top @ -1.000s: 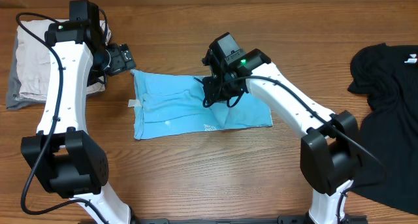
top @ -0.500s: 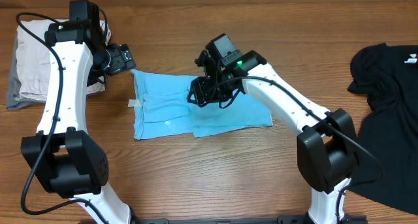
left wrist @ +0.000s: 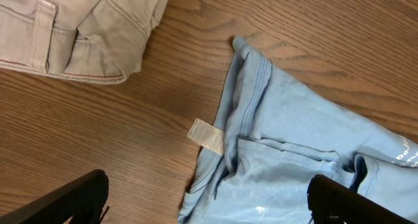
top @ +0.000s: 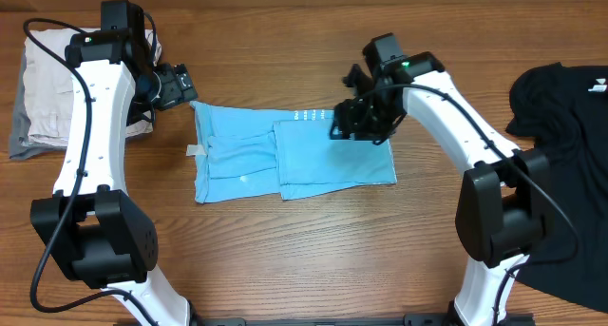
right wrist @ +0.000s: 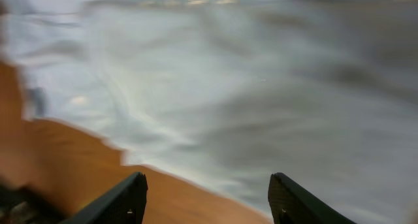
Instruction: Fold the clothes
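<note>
The clothes, a light blue T-shirt (top: 318, 160), lie flat in the middle of the table, with the right part folded over to a straight edge near the centre. My right gripper (top: 353, 123) hovers open over the shirt's upper right area with nothing between its fingers. The right wrist view is blurred; it shows pale fabric (right wrist: 261, 87) and wood past the open gripper (right wrist: 208, 198). My left gripper (top: 179, 84) stands open just off the shirt's upper left corner. In the left wrist view the collar end (left wrist: 294, 165) with a white label (left wrist: 206, 135) lies ahead of the open gripper (left wrist: 209, 201).
A folded pile of beige clothing (top: 38, 98) sits at the far left, and its hem shows in the left wrist view (left wrist: 78, 28). A black garment (top: 560, 174) lies spread at the right edge. Bare wood surrounds the shirt.
My right gripper carried the shirt's flap leftward, opened and let it go, then drew back to the right. The flap now lies flat. The left arm has not moved.
</note>
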